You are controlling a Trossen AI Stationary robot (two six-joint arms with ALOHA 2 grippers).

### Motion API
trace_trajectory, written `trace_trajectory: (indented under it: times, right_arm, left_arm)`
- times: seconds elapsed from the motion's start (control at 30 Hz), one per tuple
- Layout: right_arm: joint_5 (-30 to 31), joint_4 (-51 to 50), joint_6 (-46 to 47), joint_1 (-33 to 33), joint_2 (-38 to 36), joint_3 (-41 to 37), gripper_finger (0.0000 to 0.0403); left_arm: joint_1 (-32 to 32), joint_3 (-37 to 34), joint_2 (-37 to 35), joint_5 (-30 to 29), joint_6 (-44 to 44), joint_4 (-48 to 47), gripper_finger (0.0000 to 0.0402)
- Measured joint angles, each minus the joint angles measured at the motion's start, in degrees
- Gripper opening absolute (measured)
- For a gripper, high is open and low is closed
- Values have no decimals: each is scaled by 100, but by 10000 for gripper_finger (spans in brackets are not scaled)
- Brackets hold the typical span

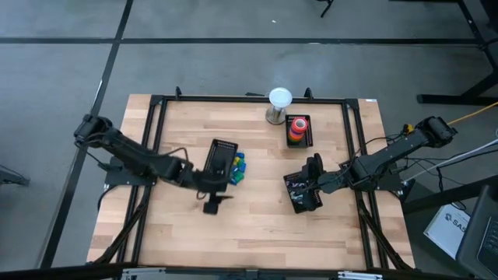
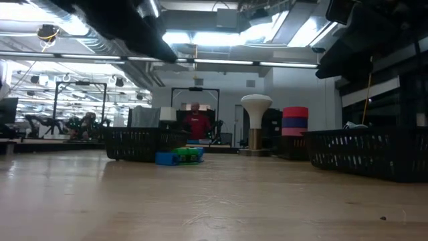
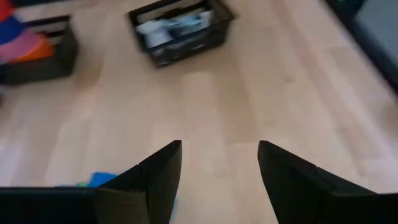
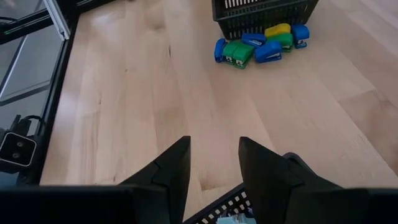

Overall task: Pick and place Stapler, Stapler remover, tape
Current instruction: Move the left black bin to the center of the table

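Left claw (image 1: 212, 204) hangs over the middle-left of the tabletop (image 1: 257, 225), just in front of a black mesh basket (image 1: 221, 160). Its fingers stand spread apart with bare wood between them in its wrist view; nothing is gripped.

A cluster of small blue, green and yellow staplers (image 1: 238, 167) lies on the wood against the right side of that basket, toward the tabletop centre. From the right wrist view the staplers (image 4: 261, 46) sit against the outside of the basket's wall, spilled onto the boards. They lie just beyond and slightly to the right of the left claw, near but not touching it.

Right claw (image 1: 311, 180) sits over the middle-right of the tabletop, above a second black basket (image 1: 302, 193) whose rim shows under its fingers (image 4: 261, 174) in the wrist view. The fingers stand parted with a gap between them and hold nothing. The staplers are well apart from it, across the tabletop centre.

The tape (image 1: 297, 128), a stack of coloured rolls with orange and red on top, stands in a small black tray (image 1: 308, 138) near the far edge, right of centre. It lies beyond the right claw, apart from it. In the low view the stack (image 2: 295, 120) shows red over purple.

A white-topped stand (image 1: 279, 101) is just left of the tape at the far edge.
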Motion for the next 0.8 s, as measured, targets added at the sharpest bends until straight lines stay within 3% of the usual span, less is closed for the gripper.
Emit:
trace_trajectory:
  times: [0.5, 0.7, 0.8]
  right_arm:
    - [-4, 2, 0, 2, 0, 0, 140]
    - [-6, 2, 0, 1, 0, 0, 140]
    - [-6, 2, 2, 2, 0, 0, 140]
  left_arm:
    - [-1183, -1, 1, 58, -1125, 120, 210]
    - [-1215, -2, 301, -850, -2048, -395, 210]
    - [-963, -7, 558, -867, -2532, -1148, 210]
